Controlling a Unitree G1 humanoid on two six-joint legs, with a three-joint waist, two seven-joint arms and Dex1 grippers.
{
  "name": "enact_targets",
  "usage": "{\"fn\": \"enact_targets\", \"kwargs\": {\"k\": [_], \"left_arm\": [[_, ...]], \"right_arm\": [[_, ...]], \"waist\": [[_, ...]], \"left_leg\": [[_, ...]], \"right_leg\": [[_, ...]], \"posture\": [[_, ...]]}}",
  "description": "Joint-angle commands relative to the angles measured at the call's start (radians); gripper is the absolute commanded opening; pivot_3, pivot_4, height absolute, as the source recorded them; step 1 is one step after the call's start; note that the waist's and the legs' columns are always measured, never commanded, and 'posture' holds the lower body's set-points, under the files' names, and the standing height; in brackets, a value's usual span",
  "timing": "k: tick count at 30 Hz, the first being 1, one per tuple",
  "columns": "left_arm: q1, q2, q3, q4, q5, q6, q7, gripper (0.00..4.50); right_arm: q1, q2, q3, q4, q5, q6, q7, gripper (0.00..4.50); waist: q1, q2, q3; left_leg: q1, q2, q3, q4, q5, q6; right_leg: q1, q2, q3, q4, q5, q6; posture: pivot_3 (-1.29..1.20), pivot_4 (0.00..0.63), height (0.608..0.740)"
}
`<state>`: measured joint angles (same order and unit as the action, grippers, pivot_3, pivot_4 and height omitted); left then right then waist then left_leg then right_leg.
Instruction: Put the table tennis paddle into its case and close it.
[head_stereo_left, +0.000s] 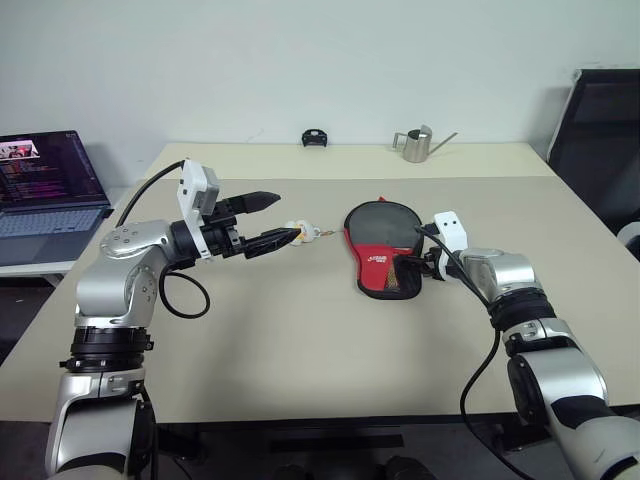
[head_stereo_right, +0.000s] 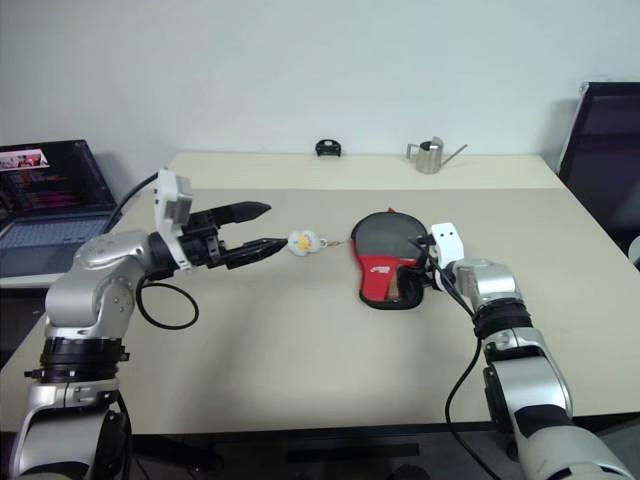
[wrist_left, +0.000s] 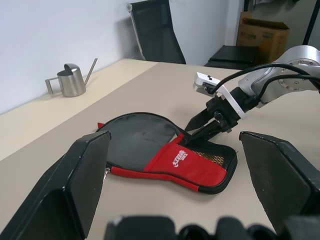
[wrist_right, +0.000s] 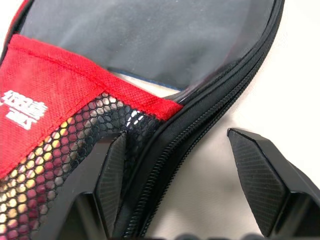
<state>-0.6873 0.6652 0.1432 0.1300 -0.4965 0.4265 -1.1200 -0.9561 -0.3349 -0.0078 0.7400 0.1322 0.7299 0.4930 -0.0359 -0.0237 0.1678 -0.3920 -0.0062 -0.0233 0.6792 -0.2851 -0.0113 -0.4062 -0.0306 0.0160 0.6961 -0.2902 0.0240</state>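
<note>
Tabletop (head_stereo_left: 300, 370): beige, wide, set against a pale wall; a black chair (head_stereo_left: 600, 130) stands at its far right.
Laptop (head_stereo_left: 45, 195): open on a lower desk at the far left, screen lit.
Case (head_stereo_left: 383, 250): lies flat right of the middle, black and red with a white logo and a mesh pocket; its round part points far, its zip edge is on the right.
Paddle (wrist_right: 150, 35): inside the case, its black face showing in the open round part.
Watering can (head_stereo_left: 415, 145): small, metal, at the far edge.
Left hand (head_stereo_left: 272, 220): raised left of the case, fingers spread wide, holding nothing.
Right hand (wrist_right: 175, 185): at the near right edge of the case, fingers partly apart, one finger (wrist_right: 112, 180) on the mesh pocket, the other on the tabletop beside the zip.
Small toy (head_stereo_left: 305, 233): white and yellow, just past the left fingertips.
</note>
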Motion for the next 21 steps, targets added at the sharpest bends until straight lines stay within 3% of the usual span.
{"fn": "enact_targets", "kwargs": {"k": [1, 9, 10, 12, 21], "left_arm": [[-0.018, 0.007, 0.012, -0.012, -0.007, -0.019, 0.005, 4.5], [-0.012, 0.006, 0.011, -0.008, -0.003, -0.024, 0.004, 4.5], [-0.012, 0.006, 0.011, -0.008, -0.003, -0.025, 0.004, 4.5], [-0.011, 0.004, 0.009, -0.007, -0.002, -0.026, 0.004, 4.5], [-0.005, 0.001, 0.003, 0.002, 0.007, -0.038, 0.0, 4.5]], "right_arm": [[0.034, 0.034, -0.009, -0.022, 0.024, 0.059, 0.002, 3.43], [0.02, 0.091, -0.054, -0.01, 0.042, 0.078, -0.013, 3.43], [0.017, 0.098, -0.058, -0.009, 0.044, 0.079, -0.015, 3.27], [0.011, 0.108, -0.062, -0.006, 0.04, 0.078, -0.02, 2.83], [0.012, 0.137, -0.055, 0.003, 0.01, 0.06, -0.049, 0.01]], "waist": [[-0.003, 0.0, 0.0], [-0.018, 0.0, 0.0], [-0.02, 0.0, 0.0], [-0.025, 0.0, 0.0], [-0.028, 0.0, 0.0]], "left_leg": [[0.0, 0.0, 0.0, 0.0, 0.0, 0.0], [0.0, 0.0, 0.0, 0.0, 0.0, 0.0], [0.0, 0.0, 0.0, 0.0, 0.0, 0.0], [0.001, 0.001, 0.0, 0.0, 0.0, 0.0], [0.001, 0.001, 0.0, -0.001, 0.0, 0.0]], "right_leg": [[0.0, 0.0, 0.0, 0.0, 0.0, 0.0], [0.0, 0.0, 0.0, 0.0, 0.0, 0.0], [0.0, 0.0, 0.0, 0.0, 0.0, 0.0], [0.0, 0.001, 0.001, 0.0, 0.0, 0.0], [0.0, 0.001, 0.001, 0.001, 0.0, 0.0]], "posture": [[0.0, 0.15, 0.74], [0.0, 0.15, 0.74], [0.0, 0.15, 0.74], [0.0, 0.15, 0.74], [0.0, 0.15, 0.74]]}}
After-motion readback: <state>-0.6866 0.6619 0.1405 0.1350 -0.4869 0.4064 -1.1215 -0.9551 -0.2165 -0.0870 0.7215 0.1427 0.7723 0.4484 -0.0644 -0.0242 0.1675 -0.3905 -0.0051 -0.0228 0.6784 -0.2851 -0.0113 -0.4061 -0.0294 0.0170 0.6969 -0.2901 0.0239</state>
